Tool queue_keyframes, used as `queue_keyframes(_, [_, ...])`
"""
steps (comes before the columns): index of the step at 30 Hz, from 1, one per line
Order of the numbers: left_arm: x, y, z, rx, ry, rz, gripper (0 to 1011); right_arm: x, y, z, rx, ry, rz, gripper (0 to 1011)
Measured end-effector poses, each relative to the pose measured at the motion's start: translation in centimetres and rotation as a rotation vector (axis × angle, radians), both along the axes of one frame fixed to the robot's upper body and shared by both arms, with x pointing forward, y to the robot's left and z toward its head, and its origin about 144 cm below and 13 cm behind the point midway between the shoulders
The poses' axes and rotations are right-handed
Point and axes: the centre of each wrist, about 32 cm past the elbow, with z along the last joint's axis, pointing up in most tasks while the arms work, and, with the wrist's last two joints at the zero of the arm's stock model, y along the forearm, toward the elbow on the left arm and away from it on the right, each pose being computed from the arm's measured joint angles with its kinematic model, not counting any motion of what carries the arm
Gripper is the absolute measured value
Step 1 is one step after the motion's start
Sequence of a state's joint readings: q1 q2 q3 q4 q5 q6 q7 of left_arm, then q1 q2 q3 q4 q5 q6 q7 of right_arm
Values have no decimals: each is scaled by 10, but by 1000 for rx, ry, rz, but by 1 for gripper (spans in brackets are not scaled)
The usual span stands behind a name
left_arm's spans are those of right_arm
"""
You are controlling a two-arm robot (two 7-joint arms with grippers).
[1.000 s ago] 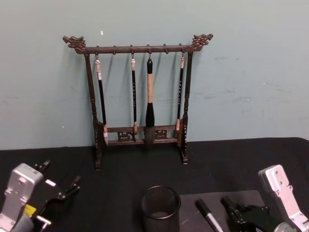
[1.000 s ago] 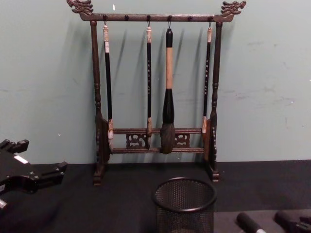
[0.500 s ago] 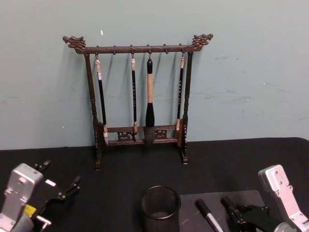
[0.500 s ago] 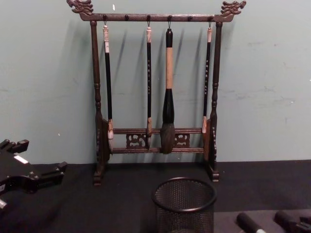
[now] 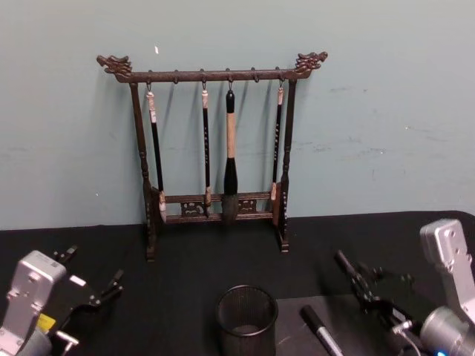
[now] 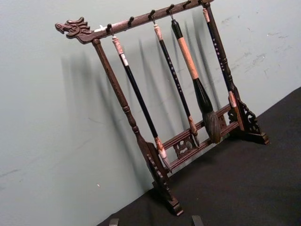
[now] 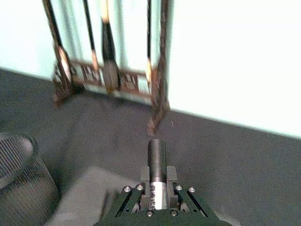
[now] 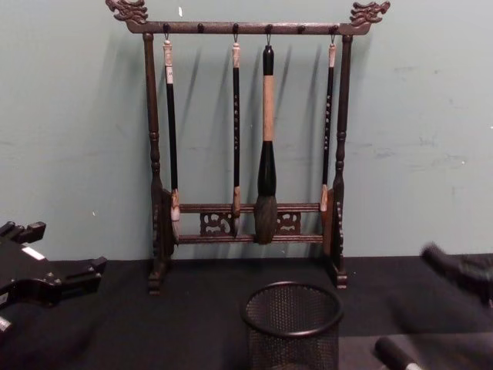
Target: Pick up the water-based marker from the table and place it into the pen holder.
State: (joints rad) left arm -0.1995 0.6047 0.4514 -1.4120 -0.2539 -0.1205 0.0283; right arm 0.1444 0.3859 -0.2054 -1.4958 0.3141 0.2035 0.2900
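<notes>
My right gripper (image 5: 369, 291) is shut on a water-based marker (image 5: 346, 267) and holds it in the air above the table, to the right of the pen holder. In the right wrist view the marker's black cap (image 7: 156, 157) sticks out forward from between the fingers of the right gripper (image 7: 157, 200). The pen holder (image 5: 246, 317), a black mesh cup, stands at the table's front middle, and it appears again in the chest view (image 8: 293, 327) and the right wrist view (image 7: 19, 186). A second marker (image 5: 320, 331) lies on the grey mat. My left gripper (image 5: 92, 271) rests open at the front left.
A tall dark wooden brush rack (image 5: 214, 74) hung with several brushes stands at the back against the wall, behind the holder. A grey mat (image 5: 371, 308) lies on the black tablecloth right of the holder. The marker on it also shows in the chest view (image 8: 394, 355).
My right gripper has risen from the grey mat with a marker in it and moved up and a little to the left. The left arm has stayed put.
</notes>
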Motion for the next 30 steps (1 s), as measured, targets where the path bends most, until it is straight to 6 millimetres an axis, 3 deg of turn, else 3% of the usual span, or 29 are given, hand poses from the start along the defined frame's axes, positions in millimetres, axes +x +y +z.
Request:
queue_keyframes(10, [0, 0, 0, 0, 0, 0, 1001, 16, 18, 30, 122, -158, 123, 214])
queue_keyframes(30, [0, 0, 0, 0, 0, 0, 1001, 26, 58, 44, 279, -252, 383, 214])
